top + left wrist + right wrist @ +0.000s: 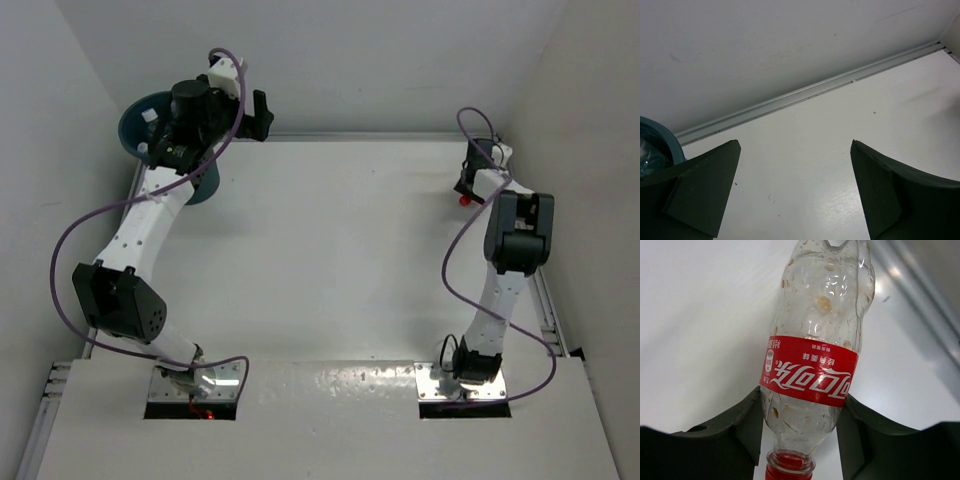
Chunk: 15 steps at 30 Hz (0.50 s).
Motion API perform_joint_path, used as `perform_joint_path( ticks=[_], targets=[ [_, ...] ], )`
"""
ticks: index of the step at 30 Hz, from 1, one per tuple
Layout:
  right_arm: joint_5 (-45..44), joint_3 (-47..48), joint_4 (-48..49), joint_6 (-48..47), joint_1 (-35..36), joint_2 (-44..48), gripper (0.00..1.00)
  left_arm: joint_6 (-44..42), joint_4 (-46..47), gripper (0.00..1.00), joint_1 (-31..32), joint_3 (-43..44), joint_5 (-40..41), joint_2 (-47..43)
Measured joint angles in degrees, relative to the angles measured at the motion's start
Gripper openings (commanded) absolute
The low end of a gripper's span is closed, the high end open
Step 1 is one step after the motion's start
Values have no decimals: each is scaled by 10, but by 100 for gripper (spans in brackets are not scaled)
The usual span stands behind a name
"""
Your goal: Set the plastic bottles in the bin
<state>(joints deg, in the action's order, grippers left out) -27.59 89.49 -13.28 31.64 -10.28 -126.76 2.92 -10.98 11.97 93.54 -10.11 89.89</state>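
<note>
Clear plastic bottle (822, 310) with red label (810, 376) lettered in white, and red cap (782, 473); dark teal bin (133, 125); white desk (340, 260).

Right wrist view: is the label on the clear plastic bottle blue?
No, the clear plastic bottle carries a red label with white writing.
</note>
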Motion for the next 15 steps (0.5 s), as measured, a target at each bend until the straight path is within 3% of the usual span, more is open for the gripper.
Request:
perform_joint_path(
  ticks=[6, 9, 15],
  targets=[
    [146, -204, 62, -73, 84, 207, 0, 37, 5, 100, -16, -53, -50, -41],
    [241, -276, 97, -113, 127, 309, 0, 77, 14, 100, -32, -87, -111, -70],
    [422, -358, 189, -155, 161, 452, 0, 267, 109, 98, -50, -208, -277, -125]
  ],
)
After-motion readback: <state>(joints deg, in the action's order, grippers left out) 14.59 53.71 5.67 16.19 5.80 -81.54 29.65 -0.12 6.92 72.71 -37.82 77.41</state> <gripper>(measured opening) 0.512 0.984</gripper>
